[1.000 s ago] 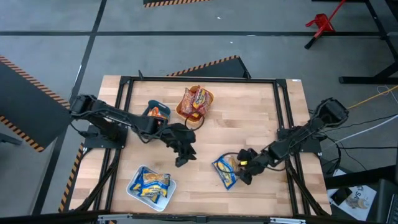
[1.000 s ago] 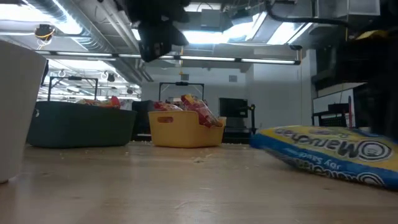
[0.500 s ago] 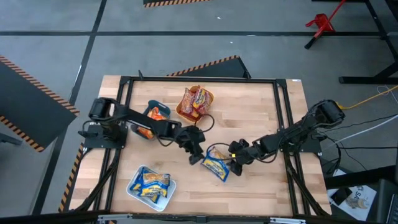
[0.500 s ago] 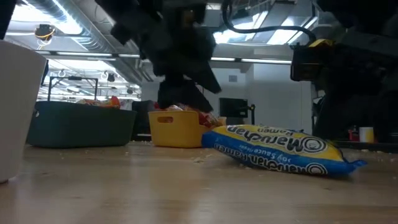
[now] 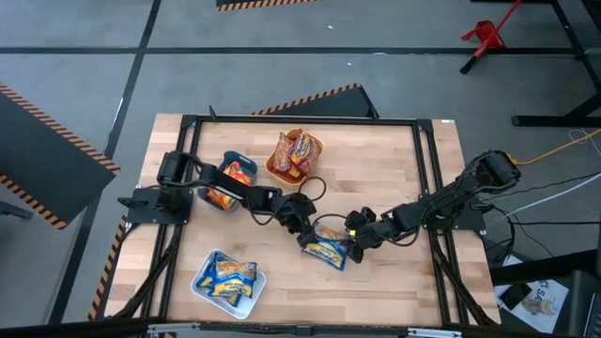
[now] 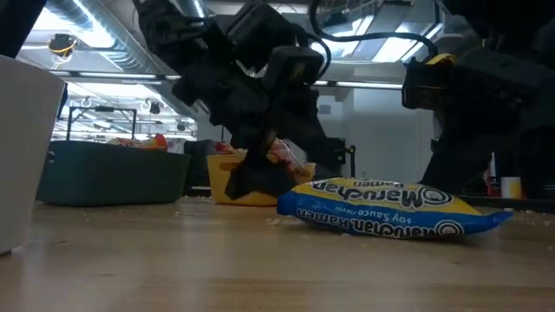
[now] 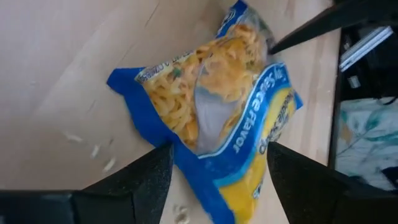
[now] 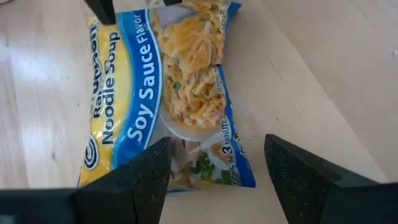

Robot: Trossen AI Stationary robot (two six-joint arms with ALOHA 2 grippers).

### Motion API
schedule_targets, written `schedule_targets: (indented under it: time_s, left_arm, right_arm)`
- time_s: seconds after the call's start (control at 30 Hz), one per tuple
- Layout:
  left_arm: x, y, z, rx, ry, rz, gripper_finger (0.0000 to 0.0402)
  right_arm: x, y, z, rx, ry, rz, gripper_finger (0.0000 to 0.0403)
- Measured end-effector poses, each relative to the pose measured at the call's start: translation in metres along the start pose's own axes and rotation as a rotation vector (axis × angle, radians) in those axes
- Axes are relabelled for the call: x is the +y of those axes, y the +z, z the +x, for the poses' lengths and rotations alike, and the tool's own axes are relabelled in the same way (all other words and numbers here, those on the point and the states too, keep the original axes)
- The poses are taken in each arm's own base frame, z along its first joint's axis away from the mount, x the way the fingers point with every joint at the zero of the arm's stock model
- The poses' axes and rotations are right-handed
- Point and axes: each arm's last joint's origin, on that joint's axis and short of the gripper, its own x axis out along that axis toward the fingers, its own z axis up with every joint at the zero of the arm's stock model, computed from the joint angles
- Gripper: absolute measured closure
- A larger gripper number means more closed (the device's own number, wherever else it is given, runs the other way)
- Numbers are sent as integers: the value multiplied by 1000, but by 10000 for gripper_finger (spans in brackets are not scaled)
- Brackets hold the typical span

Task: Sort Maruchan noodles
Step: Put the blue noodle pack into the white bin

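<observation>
One blue-and-yellow Maruchan packet [image 5: 329,252] lies flat on the wood near the table's middle, also seen in the low view [image 6: 390,208]. My left gripper [image 5: 305,230] is open at the packet's left end, with a finger on either side of it [image 7: 217,186]. My right gripper [image 5: 355,242] is open at the opposite end, its fingers likewise straddling the packet [image 8: 214,180]. Each wrist view shows the printed noodle picture on the packet [image 7: 217,106] [image 8: 168,93]. My left gripper comes in low from the table's left with the packet's end [image 7: 186,146] between its open fingers; I cannot tell whether they touch it. My right gripper comes in low from the right with the other end [image 8: 211,165] between its open fingers; touch cannot be told either.
A white tray [image 5: 228,279] with blue-and-yellow packets sits near the front left. A teal tray [image 5: 233,172] with orange-red packets and an orange tray [image 5: 296,155] with red-pink packets stand toward the far side. Bare wood lies to the front right.
My right gripper has moved toward the table's left, and the packet has slid with it toward the middle and settled from tilted to flat. My left gripper has travelled right and down to the packet's left end.
</observation>
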Motion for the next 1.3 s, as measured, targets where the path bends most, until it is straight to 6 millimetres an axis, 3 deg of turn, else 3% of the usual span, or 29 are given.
schedule_targets:
  time_s: [0.23, 0.5, 0.73, 0.9, 1.13, 1.3]
  left_arm:
    - [1, -2, 8, 12, -50, -119, 146]
    - [-6, -5, 10, -33, -51, -158, 147]
    - [-2, -6, 14, -57, -28, -164, 152]
    - [-2, -10, 18, -54, -17, -160, 158]
    - [-3, -13, 19, -54, -7, -158, 157]
    - [-3, -12, 19, -59, -16, -181, 158]
  right_arm:
    - [0, 0, 1, -14, -7, 0, 162]
    - [6, 0, 16, -53, 20, 14, 162]
    - [13, 14, -1, -146, 6, -1, 162]
    - [12, 12, -7, -67, -24, 20, 162]
    - [30, -25, -34, 41, -22, 108, 162]
    - [34, -45, -20, 91, -58, 76, 162]
